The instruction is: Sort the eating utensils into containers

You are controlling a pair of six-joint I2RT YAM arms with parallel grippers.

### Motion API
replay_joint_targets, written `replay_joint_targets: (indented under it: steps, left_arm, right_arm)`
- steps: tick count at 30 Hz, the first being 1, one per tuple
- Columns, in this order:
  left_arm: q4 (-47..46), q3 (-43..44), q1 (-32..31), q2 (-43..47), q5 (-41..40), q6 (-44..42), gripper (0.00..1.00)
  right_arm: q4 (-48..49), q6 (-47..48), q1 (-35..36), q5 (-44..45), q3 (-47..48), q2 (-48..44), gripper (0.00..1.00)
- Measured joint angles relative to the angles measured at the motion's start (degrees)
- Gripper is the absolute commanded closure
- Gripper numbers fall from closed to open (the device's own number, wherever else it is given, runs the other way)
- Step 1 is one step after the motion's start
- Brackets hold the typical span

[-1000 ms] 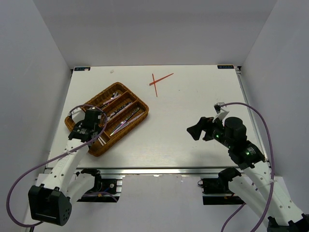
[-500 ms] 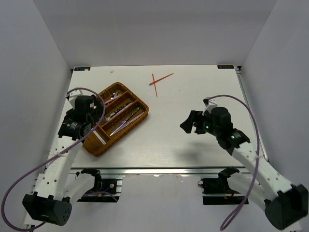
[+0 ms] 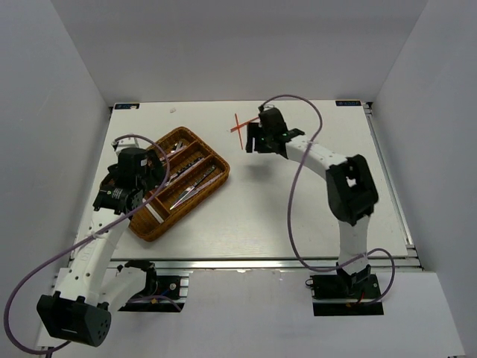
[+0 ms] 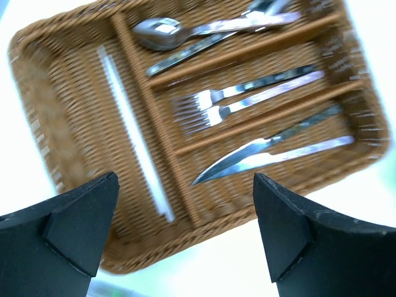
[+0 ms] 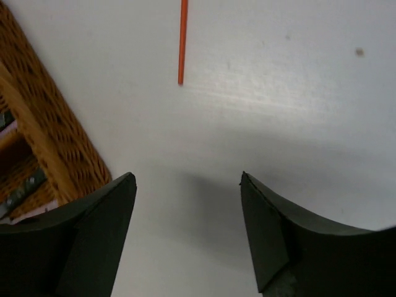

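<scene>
The brown wicker tray [image 3: 211, 158] lies at the left. Its long compartments hold spoons [image 4: 162, 32], forks [image 4: 204, 105] and knives [image 4: 247, 154]. Silver-white chopsticks [image 4: 133, 133] lie in the tray's end compartment [image 3: 154, 212]. My left gripper [image 3: 153, 181] hovers open and empty over that end of the tray [image 4: 43, 117]. Two crossed red chopsticks [image 3: 238, 127] lie on the table at the back centre. My right gripper [image 3: 256, 140] hangs just right of them, open and empty. In the right wrist view one red chopstick [image 5: 182, 40] lies ahead of the right gripper [image 5: 189, 210].
The tray's wicker corner [image 5: 43, 136] sits close on the left of the right gripper. The right arm [image 3: 349, 186] stretches from the near edge to the back centre, its cable [image 3: 294, 216] looping above the table. White walls close in the table [image 3: 313, 209].
The left gripper has opened and lifted off the tray's near end, with the silver-white chopsticks left inside. The right arm swung from the near right to the red chopsticks at the back.
</scene>
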State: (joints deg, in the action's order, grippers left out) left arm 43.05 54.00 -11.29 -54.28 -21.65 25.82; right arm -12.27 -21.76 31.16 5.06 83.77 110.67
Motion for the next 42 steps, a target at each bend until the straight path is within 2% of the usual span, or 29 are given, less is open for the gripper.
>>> replay_joint_targets:
  steps: [2, 4, 5, 7, 9, 12, 15, 19, 22, 23, 28, 32, 35, 38, 42]
  left_arm:
    - [-1.84, 0.87, 0.02, -1.05, 2.36, -0.59, 0.02]
    - [-3.39, 3.1, 0.02, -3.54, 4.55, -1.05, 0.02]
    - [-4.7, 4.31, 0.02, -5.2, 6.16, -1.27, 0.02]
    - [-8.48, 6.88, 0.07, -9.05, 9.99, -1.7, 0.02]
    - [-12.85, 9.51, 0.04, -13.99, 14.16, -1.86, 0.02]
    - [-16.72, 18.86, -0.72, -25.75, 19.89, -2.78, 0.02]
    - [-19.76, 32.89, -3.19, -41.03, 22.73, -6.97, 0.02]
    - [-18.91, 57.86, -5.84, -63.19, 28.83, -15.17, 0.02]
    - [-16.94, 76.91, -6.97, -78.49, 33.27, -22.21, 0.04]
    - [-17.16, 78.99, -7.08, -80.89, 34.27, -23.82, 0.06]
    - [-20.57, 75.67, -7.17, -84.37, 38.29, -29.94, 0.22]
    - [-24.06, 75.49, -7.26, -86.73, 41.42, -32.24, 0.43]
    - [-25.57, 76.67, -7.5, -89.53, 43.04, -33.46, 0.43]
    - [-25.7, 76.96, -7.78, -92.54, 43.65, -34.27, 0.36]
    - [-25.2, 77.0, -7.96, -96.28, 43.52, -35.34, 0.35]
  right_arm:
    - [-1.31, 0.63, 0.5, 1.18, 9.4, 7.39, 0.38]
    - [-3.37, 1.46, 1.07, 2.64, 20.41, 15.02, 0.39]
    - [-3.17, 1.64, 1.29, 3.54, 24.0, 17.66, 0.37]
    - [-2.43, 1.55, 1.44, 4.7, 22.95, 17.79, 0.28]
    - [-1.07, 1.25, 1.53, 5.79, 16.04, 13.66, 0.23]
    - [-1.49, 0.55, 0.63, 6.67, -1.29, 0.02, 0.16]
    - [-0.96, -0.2, -2.01, 6.34, -15.52, -16.68, 0.16]
    - [2.45, -0.81, -5.35, 3.26, -31.56, -38.69, 0.15]
    - [2.47, -1.62, -5.35, -1.16, -40.54, -50.21, 0.15]
    - [2.16, -1.77, -5.35, -2.34, -42.27, -52.43, 0.15]
    - [0.0, -2.23, -5.22, -6.84, -48.94, -62.14, 0.15]
    - [-1.92, -1.77, -5.22, -7.74, -49.42, -65.07, 0.16]
    - [-2.91, -1.6, -5.22, -8.15, -49.42, -65.81, 0.16]
    - [-3.37, -1.57, -5.22, -8.76, -49.42, -66.01, 0.16]
    - [-4.13, -1.6, -5.22, -9.38, -49.42, -66.12, 0.16]
